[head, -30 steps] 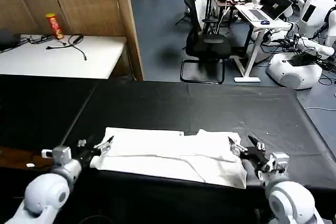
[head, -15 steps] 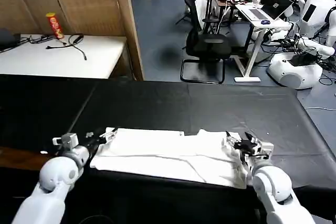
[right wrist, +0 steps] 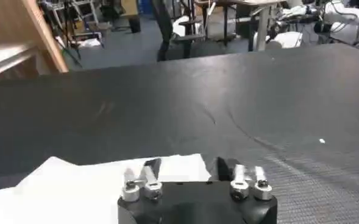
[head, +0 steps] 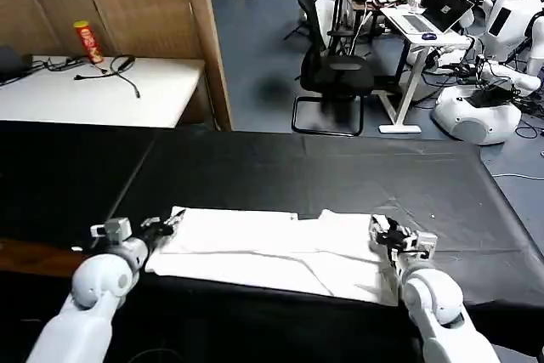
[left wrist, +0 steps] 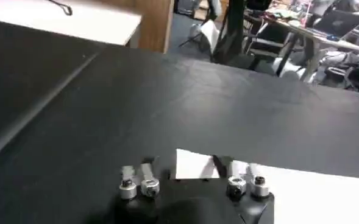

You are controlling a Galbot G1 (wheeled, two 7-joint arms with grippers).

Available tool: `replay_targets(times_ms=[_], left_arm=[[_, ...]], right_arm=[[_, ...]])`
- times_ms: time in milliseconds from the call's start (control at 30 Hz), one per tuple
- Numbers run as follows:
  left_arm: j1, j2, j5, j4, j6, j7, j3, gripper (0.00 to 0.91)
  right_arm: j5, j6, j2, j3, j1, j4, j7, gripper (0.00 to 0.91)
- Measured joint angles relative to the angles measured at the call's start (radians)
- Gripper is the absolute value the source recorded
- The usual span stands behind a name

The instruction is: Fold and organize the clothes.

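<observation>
The clothes are one white T-shirt [head: 272, 248] folded into a long flat strip, plain side up, near the front edge of the black-covered table [head: 297, 167]. My left gripper [head: 167, 225] rests at the strip's left far corner. In the left wrist view it [left wrist: 185, 167] is open, with the shirt corner [left wrist: 194, 165] lying between its fingers. My right gripper [head: 380, 228] sits at the strip's right far corner. In the right wrist view it [right wrist: 186, 167] is open too, straddling the white corner [right wrist: 176, 167].
Bare black covering stretches beyond the shirt to the table's far edge. A white side table [head: 102, 91] with a red can [head: 87, 41] and cables stands at the back left. An office chair [head: 336, 74] and other robots [head: 476, 112] stand behind the table.
Both wrists have drawn in and shifted away from me, bringing the open grippers over the shirt's far corners. The shirt has not moved.
</observation>
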Motion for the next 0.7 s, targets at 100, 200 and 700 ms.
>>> replay_targets(times_ms=[100, 200, 700], left_arm=[[0.003, -0.007, 0.058, -0.006, -0.033, -0.001, 0.008, 0.0], [0.001, -0.016, 0.115, -0.008, -0.06, -0.002, 0.019, 0.0], [-0.064, -0.026, 0.151, 0.06, -0.1, -0.004, 0.019, 0.878]], right_arm=[[-0.019, 0.017, 0.013, -0.002, 0.003, -0.004, -0.019, 0.0], [-0.043, 0.041, 0.012, -0.01, 0.018, -0.02, -0.047, 0.0], [-0.031, 0.073, -0.06, -0.022, 0.136, -0.109, -0.199, 0.878]])
